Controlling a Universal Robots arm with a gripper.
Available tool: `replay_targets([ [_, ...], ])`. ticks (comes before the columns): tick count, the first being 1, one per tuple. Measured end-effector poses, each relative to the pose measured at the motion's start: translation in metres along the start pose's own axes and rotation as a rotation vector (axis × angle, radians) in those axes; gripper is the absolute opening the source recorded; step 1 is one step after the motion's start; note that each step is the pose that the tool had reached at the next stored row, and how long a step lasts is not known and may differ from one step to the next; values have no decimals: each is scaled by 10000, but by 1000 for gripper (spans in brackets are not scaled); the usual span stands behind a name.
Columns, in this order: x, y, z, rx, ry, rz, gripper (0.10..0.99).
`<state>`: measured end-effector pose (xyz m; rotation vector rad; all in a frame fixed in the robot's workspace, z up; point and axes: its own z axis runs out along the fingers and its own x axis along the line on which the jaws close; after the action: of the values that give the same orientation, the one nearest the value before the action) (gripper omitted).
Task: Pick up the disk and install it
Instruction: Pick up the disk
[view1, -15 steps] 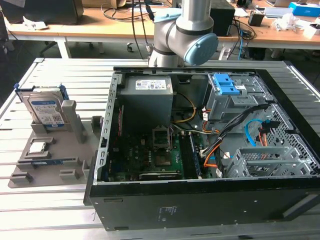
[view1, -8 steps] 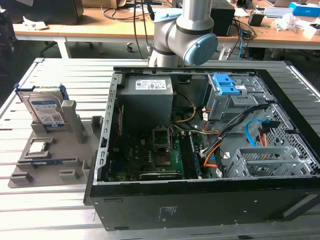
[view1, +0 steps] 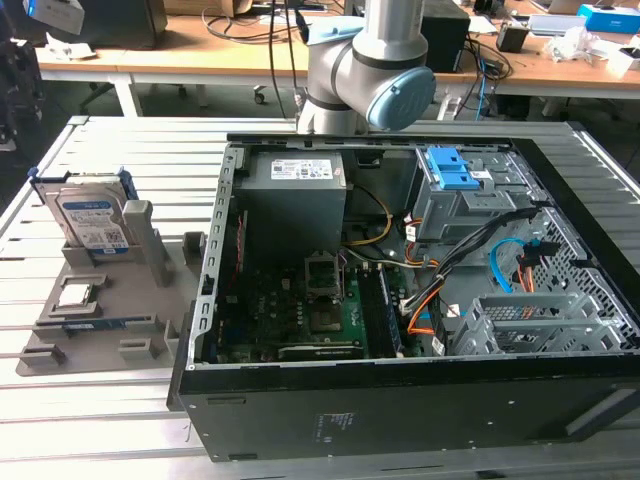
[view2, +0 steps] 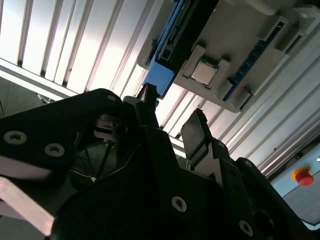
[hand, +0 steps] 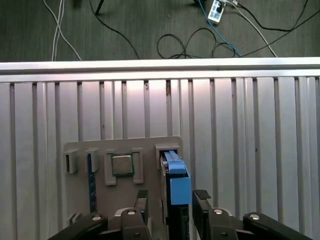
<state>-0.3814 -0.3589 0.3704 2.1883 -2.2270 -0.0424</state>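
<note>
Pickup stage: my gripper (hand: 171, 199) hangs open over the disk (hand: 178, 181), and closing needs its fingers (hand: 201, 200) squarely astride it.

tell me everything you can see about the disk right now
The disk is a flat silver hard drive with a white-and-blue label and blue plastic rails along its edges. It stands on edge in the grey holder on the slatted table, at the exterior view's left of the computer case. In the first wrist view the open gripper hangs above it, not touching.
</note>
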Motion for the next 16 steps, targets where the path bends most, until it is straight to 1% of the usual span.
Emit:
replay_targets([
  [2,-18,-49,35,-1,43,-95,482],
  [6,-104,-102,84,-1,57,-240,482],
  [8,-129,-106,100,-1,58,-280,482],
  [10,-153,-107,142,1,63,-340,482],
  [16,-174,-110,211,0,71,-425,482],
])
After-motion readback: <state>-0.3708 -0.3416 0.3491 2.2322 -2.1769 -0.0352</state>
